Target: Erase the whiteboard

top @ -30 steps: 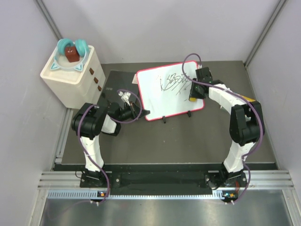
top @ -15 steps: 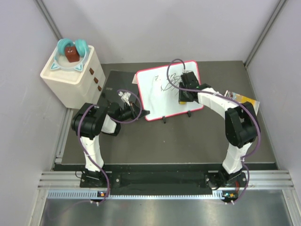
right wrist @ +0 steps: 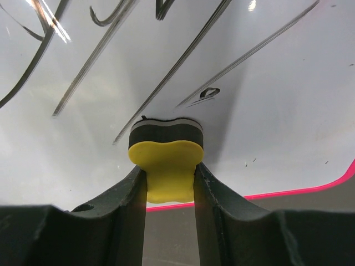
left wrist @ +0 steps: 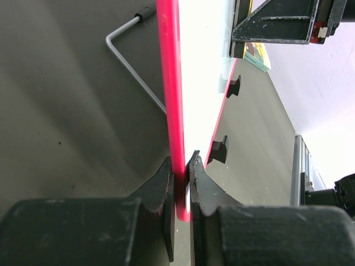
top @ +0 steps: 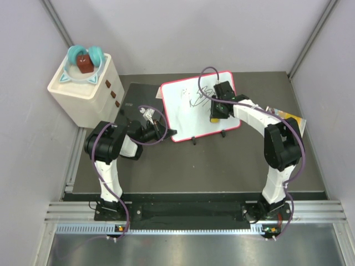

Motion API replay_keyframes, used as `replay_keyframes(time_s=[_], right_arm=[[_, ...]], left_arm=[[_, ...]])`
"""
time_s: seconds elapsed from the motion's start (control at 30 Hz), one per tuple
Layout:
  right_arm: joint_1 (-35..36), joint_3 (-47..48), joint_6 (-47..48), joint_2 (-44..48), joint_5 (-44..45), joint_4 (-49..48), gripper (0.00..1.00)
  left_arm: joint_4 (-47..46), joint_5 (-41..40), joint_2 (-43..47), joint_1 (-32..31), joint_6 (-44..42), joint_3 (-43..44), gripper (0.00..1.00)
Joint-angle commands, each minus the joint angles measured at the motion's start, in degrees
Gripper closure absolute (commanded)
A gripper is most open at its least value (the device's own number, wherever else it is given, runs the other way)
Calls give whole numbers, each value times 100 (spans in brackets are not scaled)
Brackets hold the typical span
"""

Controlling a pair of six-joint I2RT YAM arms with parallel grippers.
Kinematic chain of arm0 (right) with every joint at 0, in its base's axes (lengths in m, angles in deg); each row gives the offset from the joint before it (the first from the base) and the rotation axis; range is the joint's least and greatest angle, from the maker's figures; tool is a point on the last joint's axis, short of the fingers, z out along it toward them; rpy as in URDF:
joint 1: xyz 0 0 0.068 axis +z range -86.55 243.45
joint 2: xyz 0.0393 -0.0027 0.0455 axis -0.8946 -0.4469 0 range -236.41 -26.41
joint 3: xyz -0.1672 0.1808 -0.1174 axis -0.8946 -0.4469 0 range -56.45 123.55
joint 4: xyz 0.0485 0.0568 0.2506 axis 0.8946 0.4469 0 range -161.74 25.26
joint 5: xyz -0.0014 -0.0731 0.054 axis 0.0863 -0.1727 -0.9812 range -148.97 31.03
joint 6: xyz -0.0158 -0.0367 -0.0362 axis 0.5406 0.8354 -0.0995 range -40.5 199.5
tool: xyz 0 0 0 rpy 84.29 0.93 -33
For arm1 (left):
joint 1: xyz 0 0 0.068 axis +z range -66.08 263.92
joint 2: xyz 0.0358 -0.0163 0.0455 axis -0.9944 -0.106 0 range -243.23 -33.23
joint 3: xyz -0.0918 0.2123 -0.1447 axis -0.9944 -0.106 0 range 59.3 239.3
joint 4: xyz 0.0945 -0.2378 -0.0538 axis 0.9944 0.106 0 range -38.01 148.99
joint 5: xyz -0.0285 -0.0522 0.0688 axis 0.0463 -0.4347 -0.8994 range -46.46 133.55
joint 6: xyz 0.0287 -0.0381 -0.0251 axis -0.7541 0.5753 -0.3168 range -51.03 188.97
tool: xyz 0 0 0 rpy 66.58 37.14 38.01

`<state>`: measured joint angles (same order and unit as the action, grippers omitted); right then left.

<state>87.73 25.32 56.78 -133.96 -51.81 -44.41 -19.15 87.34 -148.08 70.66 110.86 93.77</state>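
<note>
The whiteboard [top: 188,113], white with a thin red frame and black feet, stands tilted at mid-table with black scribbles [top: 198,95] near its top. My left gripper [top: 168,133] is shut on its lower left red edge [left wrist: 172,100]. My right gripper [top: 215,114] is shut on a yellow eraser [right wrist: 166,166] whose dark felt pad [right wrist: 165,134] presses on the board [right wrist: 277,83] just below the scribble lines [right wrist: 183,61].
A dark grey slab [top: 136,97] lies behind the board's left side. A white drawer box [top: 83,91] with teal cat-ear headphones stands at the back left. A yellow packet [top: 283,115] lies at the right. A metal stand wire [left wrist: 130,61] shows behind the board.
My right gripper with the eraser swept left across the board from its right edge toward the middle, then held there. Some scribble at the right side is gone. The left arm has not moved.
</note>
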Motion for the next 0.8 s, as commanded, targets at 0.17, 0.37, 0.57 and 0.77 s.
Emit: replay_keyframes(time_s=[0.17,0.37,0.57,0.77], right_arm=[[-432,417,365,-135,462,-651,100],[-423,1190,514,-407,-11,-290,100],[-55,1638,637,-706,-83,-26,100],[569,2270,664,-1355,-259,430,100]], left_arm=[[618,-503,6,34,-805,-143,100],[627,-529,41,25,-823,-152,100],[645,-521,33,7,-840,-143,100],[653,-530,41,-2,-849,-134,100]])
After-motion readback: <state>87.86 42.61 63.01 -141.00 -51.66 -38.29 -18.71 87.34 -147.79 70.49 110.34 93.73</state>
